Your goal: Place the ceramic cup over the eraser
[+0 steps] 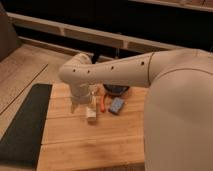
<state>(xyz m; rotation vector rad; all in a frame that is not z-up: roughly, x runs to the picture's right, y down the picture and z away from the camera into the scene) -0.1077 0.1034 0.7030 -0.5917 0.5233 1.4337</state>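
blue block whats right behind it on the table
The dark bowl sits behind the blue block, its far rim covered by the arm. Its inside cannot be seen. The gripper hangs left of them in view, over the table.

Dim warm lt; gripper (pixel 81 105) in shade above table (pixel 100 142)

ceramic cup (pixel 80 103): pale cream, glossy, cylindrical, upright, left-centre of the bench (pixel 100 145) | directly under the gripper (pixel 80 98) at the wrist's lower end, blending into it; held or not, cannot tell | eraser (pixel 95 92): small dark upright block just right of the cup, mostly hidden
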